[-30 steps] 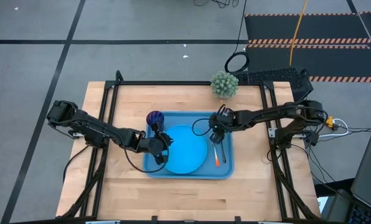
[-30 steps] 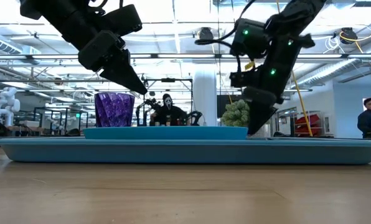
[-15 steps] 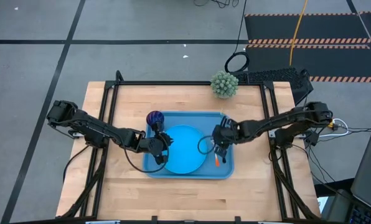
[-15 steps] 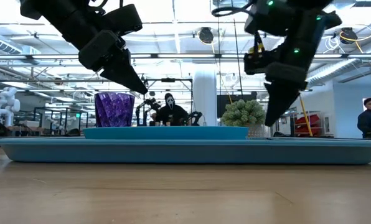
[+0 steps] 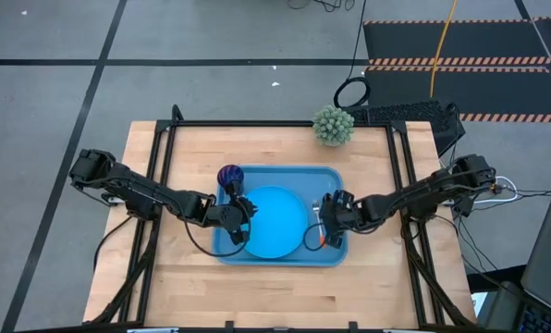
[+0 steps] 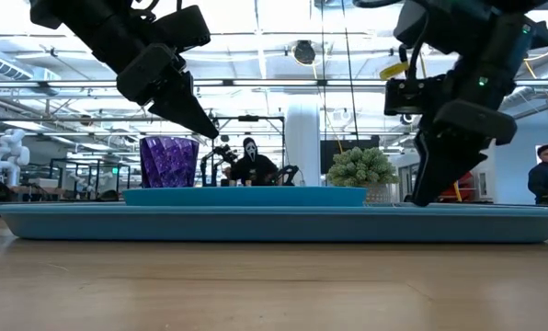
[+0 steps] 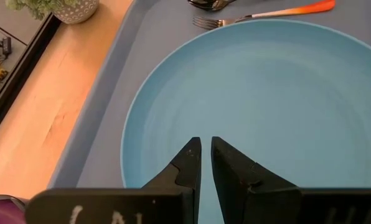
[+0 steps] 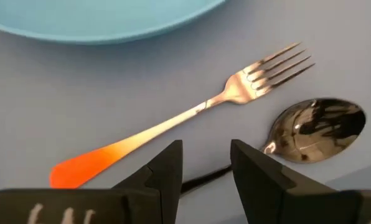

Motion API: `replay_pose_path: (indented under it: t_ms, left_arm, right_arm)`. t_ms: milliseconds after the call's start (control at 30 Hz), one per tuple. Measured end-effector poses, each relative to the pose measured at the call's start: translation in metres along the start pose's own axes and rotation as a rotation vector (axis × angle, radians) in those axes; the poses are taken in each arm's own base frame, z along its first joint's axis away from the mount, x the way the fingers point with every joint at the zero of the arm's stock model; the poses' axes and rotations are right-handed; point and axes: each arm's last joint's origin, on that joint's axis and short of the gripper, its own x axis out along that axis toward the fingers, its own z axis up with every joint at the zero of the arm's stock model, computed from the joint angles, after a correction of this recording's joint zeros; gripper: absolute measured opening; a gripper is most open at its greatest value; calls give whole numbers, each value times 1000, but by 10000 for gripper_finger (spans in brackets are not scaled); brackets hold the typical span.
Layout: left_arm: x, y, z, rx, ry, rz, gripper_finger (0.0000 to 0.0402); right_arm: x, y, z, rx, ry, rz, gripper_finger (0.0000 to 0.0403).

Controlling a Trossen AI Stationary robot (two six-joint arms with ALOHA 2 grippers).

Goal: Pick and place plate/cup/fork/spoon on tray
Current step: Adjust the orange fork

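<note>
All four pieces appear to be on the tray (image 5: 277,173) already, so the task looks close to finished, though the right arm is still at work over the fork and spoon. The tray sits mid-counter (image 5: 257,287), with the plate (image 5: 275,220) lying flat in its middle. The cup (image 5: 230,176) stands upright in the tray's far left corner, just beside the plate's rim. The fork (image 8: 192,124) lies flat on the tray floor to the right of the plate, clear of the plate's edge, and the spoon (image 8: 313,124) lies just beside it, its bowl near the fork's tines. The right tool (image 5: 328,215) hovers low over these two pieces, its fingers parted with a clear gap between them and nothing held; the spoon's handle seems to run beneath that gap, but the fingers are not closed on it. The left tool (image 5: 241,215) hangs over the plate's left side near the cup, its fingers drawn almost together with only a thin slit between them, and it holds nothing. A small potted plant (image 5: 333,125) stands at the counter's far edge, well apart from the tray.
</note>
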Motion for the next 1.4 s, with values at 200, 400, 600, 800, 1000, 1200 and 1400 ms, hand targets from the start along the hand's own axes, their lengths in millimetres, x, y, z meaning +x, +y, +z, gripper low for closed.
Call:
replay_pose_path:
  t_ms: [200,400,600,800,1000,1200,1400]
  left_arm:
    - [0,-1,1,-8,-10,-22,42]
    - [0,-1,2,-12,-16,-39,42]
    - [0,-1,2,-10,-15,-42,42]
    - [0,-1,2,-5,-14,-41,42]
    - [0,-1,2,-8,-14,-41,42]
    - [0,-1,2,-9,-14,-41,42]
    - [0,-1,2,-9,-14,-41,42]
  right_arm:
    - [5,0,-7,25,-14,12,130]
    - [7,1,-5,24,-35,24,130]
    - [17,10,-8,-14,-32,32,130]
    - [17,13,-10,-20,-40,26,130]
    - [17,14,-11,-21,-36,21,130]
    - [17,15,-9,-1,-57,31,130]
    - [17,16,-7,7,-87,24,130]
